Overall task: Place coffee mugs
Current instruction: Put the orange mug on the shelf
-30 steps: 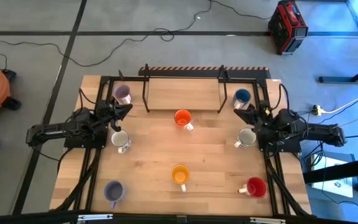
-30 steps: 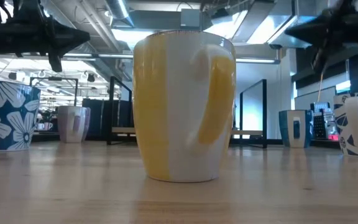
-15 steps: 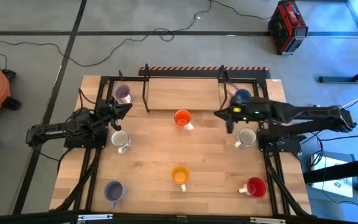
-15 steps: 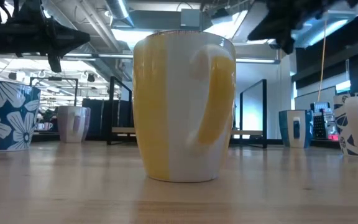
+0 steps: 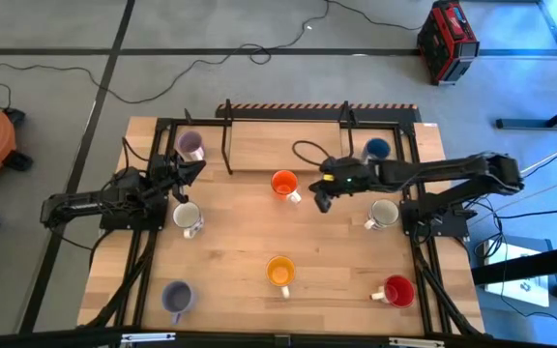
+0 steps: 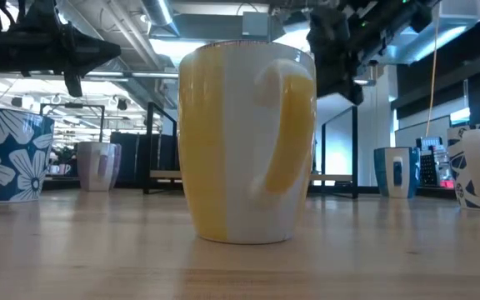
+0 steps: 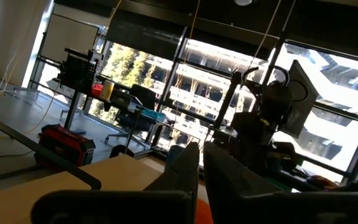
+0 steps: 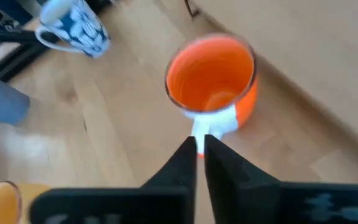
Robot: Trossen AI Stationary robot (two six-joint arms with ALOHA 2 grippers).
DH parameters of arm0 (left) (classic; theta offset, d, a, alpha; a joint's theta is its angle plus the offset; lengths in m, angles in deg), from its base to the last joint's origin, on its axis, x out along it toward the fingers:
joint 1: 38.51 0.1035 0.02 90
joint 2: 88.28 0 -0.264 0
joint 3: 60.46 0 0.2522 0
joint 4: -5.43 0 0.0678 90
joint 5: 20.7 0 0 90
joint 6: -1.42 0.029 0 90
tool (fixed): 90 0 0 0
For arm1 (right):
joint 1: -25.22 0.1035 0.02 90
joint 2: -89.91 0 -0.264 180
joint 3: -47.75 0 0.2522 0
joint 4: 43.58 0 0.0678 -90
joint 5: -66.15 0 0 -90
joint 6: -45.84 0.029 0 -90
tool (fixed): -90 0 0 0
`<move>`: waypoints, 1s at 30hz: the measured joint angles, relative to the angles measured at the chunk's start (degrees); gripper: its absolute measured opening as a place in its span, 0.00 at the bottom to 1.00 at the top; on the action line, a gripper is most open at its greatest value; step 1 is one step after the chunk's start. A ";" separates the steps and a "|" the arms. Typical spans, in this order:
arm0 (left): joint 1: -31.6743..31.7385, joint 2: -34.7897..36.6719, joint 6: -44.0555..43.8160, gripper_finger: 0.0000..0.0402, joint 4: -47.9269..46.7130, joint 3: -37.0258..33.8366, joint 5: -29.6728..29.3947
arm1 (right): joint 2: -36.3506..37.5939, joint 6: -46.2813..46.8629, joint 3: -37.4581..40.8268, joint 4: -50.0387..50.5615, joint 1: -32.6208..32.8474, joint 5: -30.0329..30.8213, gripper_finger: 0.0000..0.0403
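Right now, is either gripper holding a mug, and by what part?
Nothing is held. The right gripper hovers, nearly shut, beside the orange mug, aimed at its handle. The left gripper waits shut and empty.

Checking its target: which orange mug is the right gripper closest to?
The orange mug nearer the table's back, just beside the right gripper; the other orange mug sits nearer the front.

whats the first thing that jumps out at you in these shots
The right arm stretches across the table, its right gripper hovering beside the orange mug near the back centre, fingers nearly together. In the low view a yellow-and-white mug fills the frame. The left gripper waits, shut, at the left between a pale purple mug and a white one.
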 joint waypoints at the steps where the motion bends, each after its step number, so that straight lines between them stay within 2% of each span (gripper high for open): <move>1: 0.00 0.00 0.00 0.04 -0.01 0.00 0.01 | -0.99 0.76 -0.28 -0.02 0.00 -0.03 0.12; 9: 0.00 0.00 -0.85 0.04 0.09 0.00 -0.14 | -7.30 1.17 -1.59 -0.14 0.00 2.10 0.52; 14: 0.00 0.00 -1.14 0.04 0.19 0.00 -1.44 | -11.09 -0.61 -1.57 -2.98 1.05 2.31 0.68; 18: 0.00 0.00 -1.25 0.04 0.19 0.00 -1.38 | -13.99 -3.80 -1.59 -9.00 3.81 6.21 0.71; 24: 0.00 0.00 -1.25 0.04 0.21 0.00 -1.36 | -19.07 -5.33 -1.59 -11.91 7.73 20.25 0.67; 30: 0.01 0.00 -1.25 0.04 0.23 0.00 -1.32 | -23.07 -5.67 -1.54 -15.49 8.97 21.57 0.61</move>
